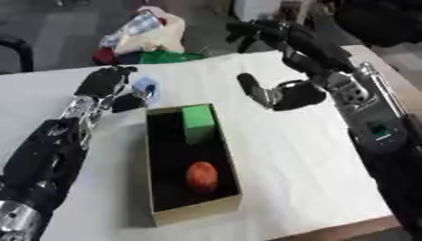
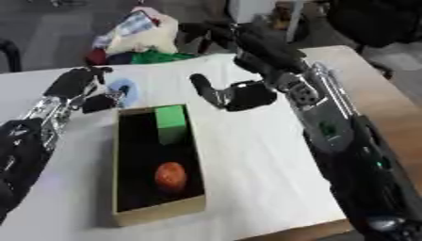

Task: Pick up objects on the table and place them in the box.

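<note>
A tan cardboard box with a dark inside lies in the middle of the white table. A green block stands at its far end and an orange-red ball lies nearer the front. My left hand is just beyond the box's far left corner, its fingers and thumb open beside a small light blue object. My right hand hovers to the right of the box's far end, fingers relaxed and holding nothing.
A heap of coloured cloth and bags sits beyond the table's far edge. The wooden table edge runs along the right side. Bare white tabletop lies right of the box.
</note>
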Controlling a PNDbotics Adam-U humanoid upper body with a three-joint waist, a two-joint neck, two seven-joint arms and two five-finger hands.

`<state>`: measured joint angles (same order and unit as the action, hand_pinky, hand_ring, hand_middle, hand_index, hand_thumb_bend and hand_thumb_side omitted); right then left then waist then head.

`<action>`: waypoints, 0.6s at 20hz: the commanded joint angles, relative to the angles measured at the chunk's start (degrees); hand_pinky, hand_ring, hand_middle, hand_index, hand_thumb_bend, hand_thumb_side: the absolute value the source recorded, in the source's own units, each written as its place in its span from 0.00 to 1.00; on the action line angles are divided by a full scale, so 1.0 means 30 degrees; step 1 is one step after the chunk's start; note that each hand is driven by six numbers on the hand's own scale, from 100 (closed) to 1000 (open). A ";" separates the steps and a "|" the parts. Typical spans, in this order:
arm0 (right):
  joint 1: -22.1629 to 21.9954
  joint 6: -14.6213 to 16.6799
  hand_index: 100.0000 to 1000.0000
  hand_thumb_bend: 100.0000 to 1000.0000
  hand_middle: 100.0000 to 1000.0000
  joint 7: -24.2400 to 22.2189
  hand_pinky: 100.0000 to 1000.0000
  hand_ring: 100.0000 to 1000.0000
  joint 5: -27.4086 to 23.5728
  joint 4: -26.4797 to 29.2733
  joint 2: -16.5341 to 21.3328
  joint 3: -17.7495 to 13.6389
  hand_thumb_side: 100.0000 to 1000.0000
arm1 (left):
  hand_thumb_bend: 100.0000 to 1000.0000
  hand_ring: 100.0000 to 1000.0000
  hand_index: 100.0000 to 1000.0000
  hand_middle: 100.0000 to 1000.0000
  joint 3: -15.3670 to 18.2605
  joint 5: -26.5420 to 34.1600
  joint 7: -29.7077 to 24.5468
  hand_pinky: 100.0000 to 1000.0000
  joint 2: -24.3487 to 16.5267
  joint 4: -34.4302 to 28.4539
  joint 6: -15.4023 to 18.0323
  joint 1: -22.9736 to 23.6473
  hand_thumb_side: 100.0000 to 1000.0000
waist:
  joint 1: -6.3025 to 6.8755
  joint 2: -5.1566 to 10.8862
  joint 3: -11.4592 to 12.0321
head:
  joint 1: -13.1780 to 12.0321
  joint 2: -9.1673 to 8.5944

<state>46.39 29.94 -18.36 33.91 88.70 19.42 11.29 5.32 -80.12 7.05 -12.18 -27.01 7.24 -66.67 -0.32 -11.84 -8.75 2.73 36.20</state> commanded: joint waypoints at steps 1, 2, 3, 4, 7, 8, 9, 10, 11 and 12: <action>0.0364 -0.0076 1.00 0.00 0.77 0.0050 0.79 0.66 -0.0184 0.0304 0.0387 -0.0224 0.62 | 0.25 0.54 0.93 0.61 0.0101 0.0276 0.0392 0.63 -0.0502 -0.0373 -0.0014 -0.0471 1.00 | 0.0022 0.0272 -0.0029 | 0.0058 -0.0130; 0.0362 -0.0082 1.00 0.00 0.77 0.0049 0.79 0.65 -0.0192 0.0304 0.0396 -0.0231 0.62 | 0.25 0.54 0.93 0.61 0.0105 0.0337 0.0476 0.63 -0.0516 -0.0381 -0.0026 -0.0474 1.00 | 0.0037 0.0214 -0.0021 | 0.0081 -0.0132; 0.0363 -0.0079 1.00 0.00 0.77 0.0051 0.79 0.65 -0.0204 0.0303 0.0401 -0.0246 0.62 | 0.26 0.54 0.93 0.61 0.0096 0.0372 0.0562 0.63 -0.0532 -0.0382 -0.0056 -0.0471 1.00 | 0.0048 0.0163 -0.0012 | 0.0091 -0.0134; 0.0363 -0.0068 1.00 0.00 0.77 0.0052 0.79 0.65 -0.0219 0.0298 0.0407 -0.0265 0.63 | 0.27 0.54 0.93 0.61 0.0084 0.0397 0.0637 0.64 -0.0539 -0.0376 -0.0084 -0.0465 1.00 | 0.0056 0.0115 -0.0006 | 0.0099 -0.0135; 0.0361 -0.0029 1.00 0.00 0.77 0.0043 0.79 0.65 -0.0248 0.0255 0.0419 -0.0319 0.63 | 0.34 0.54 0.93 0.61 0.0023 0.0408 0.0795 0.64 -0.0528 -0.0339 -0.0112 -0.0435 1.00 | 0.0070 0.0001 -0.0017 | 0.0117 -0.0131; 0.0357 -0.0017 1.00 0.00 0.77 0.0047 0.79 0.65 -0.0259 0.0246 0.0417 -0.0344 0.63 | 0.36 0.54 0.94 0.61 -0.0013 0.0402 0.0794 0.64 -0.0517 -0.0320 -0.0058 -0.0418 1.00 | 0.0069 -0.0034 -0.0019 | 0.0124 -0.0123; 0.0353 -0.0007 1.00 0.00 0.77 0.0052 0.79 0.65 -0.0267 0.0235 0.0418 -0.0366 0.63 | 0.39 0.55 0.94 0.61 -0.0051 0.0393 0.0760 0.64 -0.0505 -0.0303 0.0014 -0.0403 1.00 | 0.0067 -0.0062 -0.0018 | 0.0129 -0.0107; 0.0352 0.0003 1.00 0.00 0.77 0.0053 0.79 0.65 -0.0274 0.0221 0.0422 -0.0382 0.64 | 0.40 0.55 0.94 0.61 -0.0092 0.0372 0.0694 0.64 -0.0495 -0.0293 0.0102 -0.0395 1.00 | 0.0064 -0.0085 -0.0016 | 0.0135 -0.0087; 0.0353 0.0011 1.00 0.00 0.77 0.0054 0.79 0.65 -0.0277 0.0207 0.0426 -0.0393 0.64 | 0.42 0.55 0.94 0.62 -0.0124 0.0341 0.0620 0.64 -0.0488 -0.0294 0.0177 -0.0392 1.00 | 0.0062 -0.0103 -0.0013 | 0.0135 -0.0079; 0.0353 0.0017 1.00 0.00 0.77 0.0054 0.79 0.65 -0.0275 0.0196 0.0425 -0.0404 0.64 | 0.44 0.55 0.94 0.62 -0.0167 0.0284 0.0510 0.64 -0.0481 -0.0289 0.0268 -0.0389 1.00 | 0.0062 -0.0119 -0.0009 | 0.0128 -0.0076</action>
<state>46.39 29.95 -18.35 33.48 88.70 19.46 10.85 5.12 -79.22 8.65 -12.20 -27.01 7.66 -66.61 -0.08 -13.16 -8.75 3.10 36.20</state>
